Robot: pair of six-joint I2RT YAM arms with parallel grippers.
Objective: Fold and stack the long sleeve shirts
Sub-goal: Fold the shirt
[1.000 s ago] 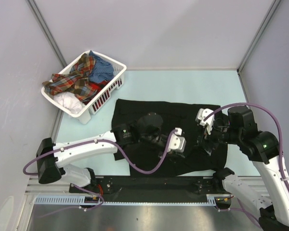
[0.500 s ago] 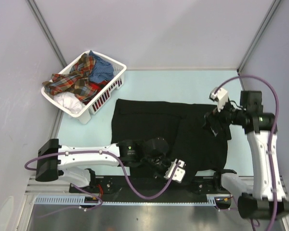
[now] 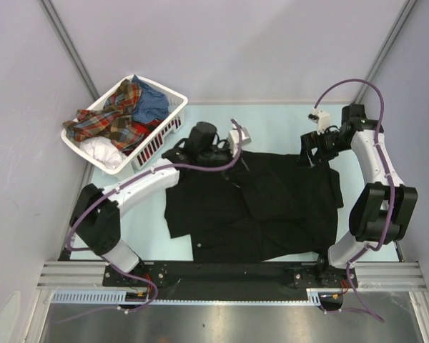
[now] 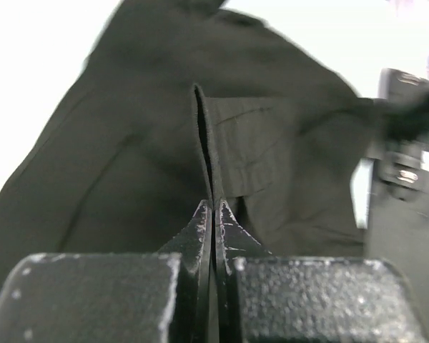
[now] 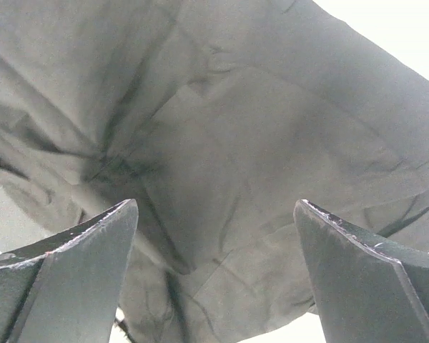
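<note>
Pale mint tabletop [image 3: 272,121], rumpled matte black shirt [image 3: 279,207], left tool [image 4: 213,209] pinching a fold, right tool [image 5: 214,205] spread.

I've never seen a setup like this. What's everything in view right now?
large plain black long-sleeve shirt: one, black, spread across the table's middle
red-orange plaid shirt: one, red-orange, in the basket, spilling over its left rim
blue cloth garment: one, blue, basket's far end
white cloth garment: one, white, basket's near end
white slatted plastic basket: one, white, table's far left corner
pale green table: one, pale green, under everything
left gripper: one, black, shut on a fold of the black shirt near its far edge
right gripper: one, black, open above the shirt's far right corner
</note>
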